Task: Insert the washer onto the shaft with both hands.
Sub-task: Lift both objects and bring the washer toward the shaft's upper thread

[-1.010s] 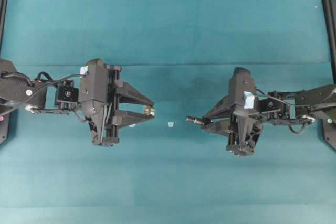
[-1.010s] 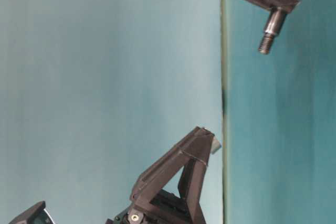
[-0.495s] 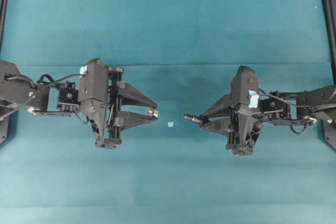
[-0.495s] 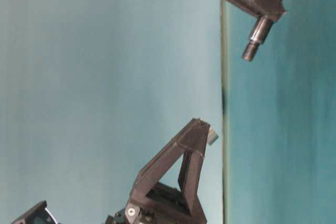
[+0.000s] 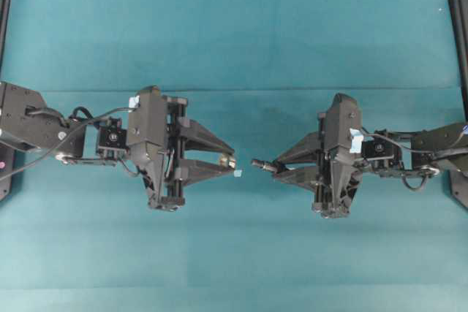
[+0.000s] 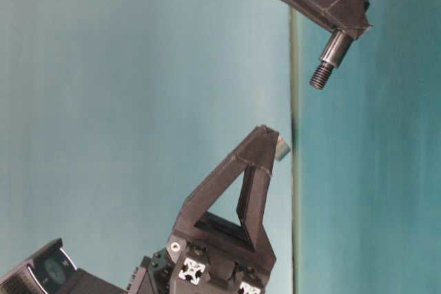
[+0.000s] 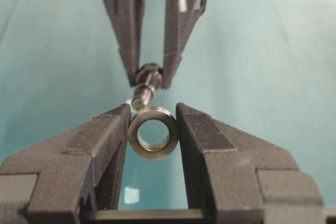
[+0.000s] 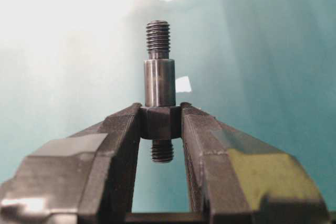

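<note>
Steel washer (image 7: 153,139) pinched in left gripper (image 7: 152,129); right gripper (image 8: 160,121) clamps shaft (image 8: 159,77). Alignment step; gap apparently small. Next: centre hole on threaded tip.

Only a tape square (image 5: 238,173) lies between the two end effectors.

You have no readable text, label, brand, number or sign in any of the four views. The pale tape pieces on the gripper bodies (image 5: 136,101) carry no legible marking, and the small pale tape square on the teal cloth (image 5: 238,173) is blank. The washer (image 7: 153,132) and the shaft (image 8: 159,85) show bare metal with no stamped characters you can make out.
</note>
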Controlling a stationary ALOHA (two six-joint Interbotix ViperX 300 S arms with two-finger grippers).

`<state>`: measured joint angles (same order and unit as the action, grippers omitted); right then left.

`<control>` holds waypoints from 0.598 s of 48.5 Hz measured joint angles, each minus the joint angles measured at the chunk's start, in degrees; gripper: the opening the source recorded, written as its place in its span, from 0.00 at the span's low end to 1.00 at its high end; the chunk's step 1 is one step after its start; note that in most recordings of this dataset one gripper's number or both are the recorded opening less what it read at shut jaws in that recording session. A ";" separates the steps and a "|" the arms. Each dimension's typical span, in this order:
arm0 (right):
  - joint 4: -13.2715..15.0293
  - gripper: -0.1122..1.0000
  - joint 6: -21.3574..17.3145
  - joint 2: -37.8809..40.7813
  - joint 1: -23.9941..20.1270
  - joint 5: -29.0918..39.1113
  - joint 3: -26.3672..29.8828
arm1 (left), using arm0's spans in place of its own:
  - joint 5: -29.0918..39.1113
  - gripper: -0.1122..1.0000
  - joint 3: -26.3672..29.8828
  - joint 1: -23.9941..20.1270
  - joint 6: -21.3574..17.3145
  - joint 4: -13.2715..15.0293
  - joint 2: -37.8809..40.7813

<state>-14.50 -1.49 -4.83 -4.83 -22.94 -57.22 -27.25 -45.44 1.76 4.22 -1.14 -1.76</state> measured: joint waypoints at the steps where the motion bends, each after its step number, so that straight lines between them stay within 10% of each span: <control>1: 0.00 0.10 -0.09 -0.09 -0.09 -0.18 0.00 | 0.00 0.43 0.09 -0.09 0.00 0.00 0.09; 29: 0.09 0.10 -0.09 0.18 -0.62 -4.75 0.00 | -0.35 0.43 2.64 0.00 0.00 0.00 2.64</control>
<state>-14.41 -1.58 -4.66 -5.45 -27.69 -57.22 -27.60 -42.80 1.76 4.22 -1.14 0.88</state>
